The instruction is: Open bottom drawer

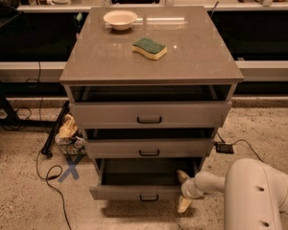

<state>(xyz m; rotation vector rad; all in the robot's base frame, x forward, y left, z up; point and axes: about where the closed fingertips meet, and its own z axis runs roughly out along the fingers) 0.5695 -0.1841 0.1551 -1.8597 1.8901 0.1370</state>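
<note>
Reaching in low from the right, the white arm [259,195] is bringing the gripper [184,190] up against the right end of the bottom drawer [129,191], the lowest of the three in the grey-taupe cabinet [192,61]. The jaws are standing spread apart: the upper finger [183,176] is poking in over the drawer's right front corner, the lower finger [184,205] is hanging down in front of the panel towards the floor, and the end of the front panel is sitting between the two; whether either one is actually pressing on the panel cannot be told. That drawer is sitting pulled out farther than the others, showing its plain grey inside, and its small black bar handle [149,197] is facing forward at the centre, apart from the gripper. Above it, the middle drawer [115,148] is showing a narrow dark gap, and the top drawer [110,113] is standing ajar as well. Up on the cabinet, a green and yellow sponge [150,48] is lying near the middle and a pale bowl [120,19] is sitting towards the back left. Down on the speckled floor at the left, a blue X [69,169] is showing beside some black cables [50,174].
</note>
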